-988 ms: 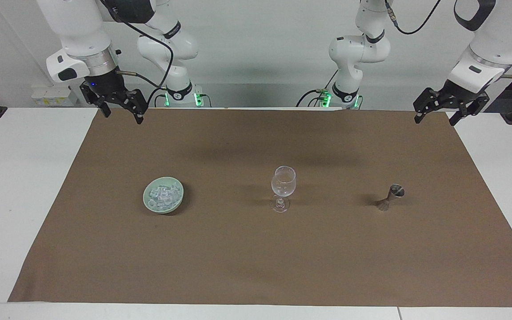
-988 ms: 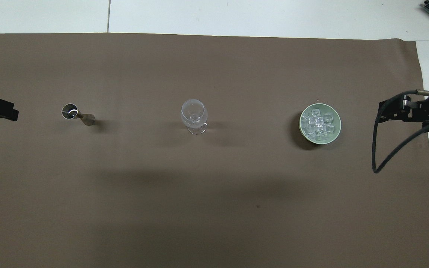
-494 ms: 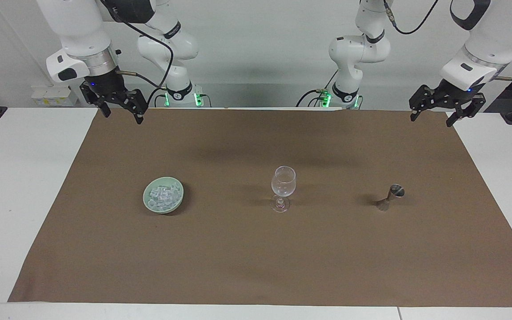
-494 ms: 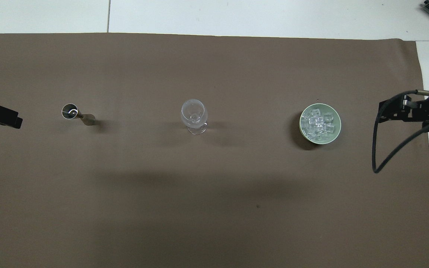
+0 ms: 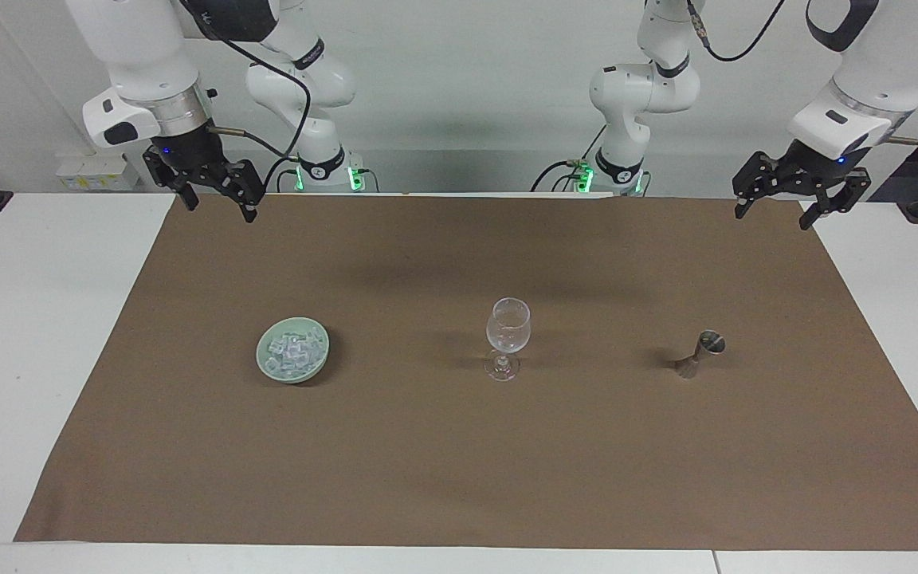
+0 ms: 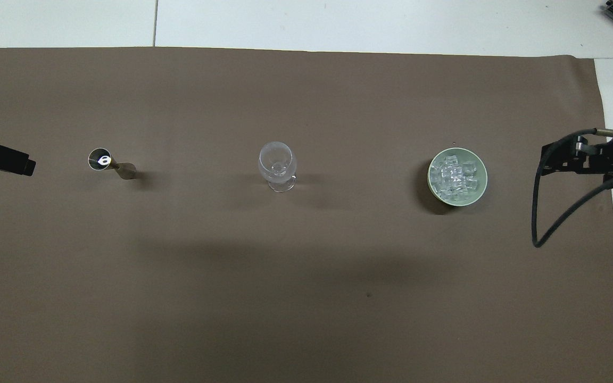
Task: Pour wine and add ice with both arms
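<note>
Two tools hang wide and empty, left tool (image 5: 774,206) waiting above the jigger (image 5: 699,355), which it should grip mid-stem, right tool (image 5: 214,199) waiting; ice (image 5: 292,354) sits in the bowl (image 5: 266,367) beside the glass (image 5: 506,337).

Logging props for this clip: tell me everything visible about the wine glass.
The wine glass is clear, with a rounded bowl, a short stem and a round foot. It stands upright on the brown mat, in the middle of the row, between the green bowl of ice toward the right arm's end and the metal jigger toward the left arm's end. It looks empty: no ice or coloured liquid shows inside. Nothing touches it but the mat.
</note>
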Controlling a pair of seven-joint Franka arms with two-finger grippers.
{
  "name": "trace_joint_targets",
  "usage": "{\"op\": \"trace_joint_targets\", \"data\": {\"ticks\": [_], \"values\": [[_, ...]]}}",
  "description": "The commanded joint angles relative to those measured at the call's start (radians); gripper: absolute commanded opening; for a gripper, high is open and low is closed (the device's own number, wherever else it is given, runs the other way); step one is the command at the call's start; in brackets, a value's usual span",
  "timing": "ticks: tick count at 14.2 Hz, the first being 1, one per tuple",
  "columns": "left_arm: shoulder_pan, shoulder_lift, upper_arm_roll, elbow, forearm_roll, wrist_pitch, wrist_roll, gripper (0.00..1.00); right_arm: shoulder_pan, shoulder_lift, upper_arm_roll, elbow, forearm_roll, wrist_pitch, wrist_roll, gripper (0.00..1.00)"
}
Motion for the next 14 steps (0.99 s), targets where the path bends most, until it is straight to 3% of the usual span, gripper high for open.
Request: {"op": "trace_joint_targets", "data": {"ticks": [1, 8, 14], "values": [[-0.038, -0.014, -0.005, 0.008, 0.04, -0.009, 0.003, 1.0, -0.014, 0.01, 0.002, 0.019, 0.024, -0.01, -0.029, 1.0], [-0.02, -0.009, 0.005, 0.007, 0.031, -0.003, 0.022, 1.0, -0.014, 0.01, 0.002, 0.019, 0.024, -0.01, -0.029, 1.0], [0.037, 0.008, 0.007, -0.003, 0.018, 0.005, 0.165, 1.0, -0.014, 0.01, 0.002, 0.019, 0.024, -0.01, -0.029, 1.0]]}}
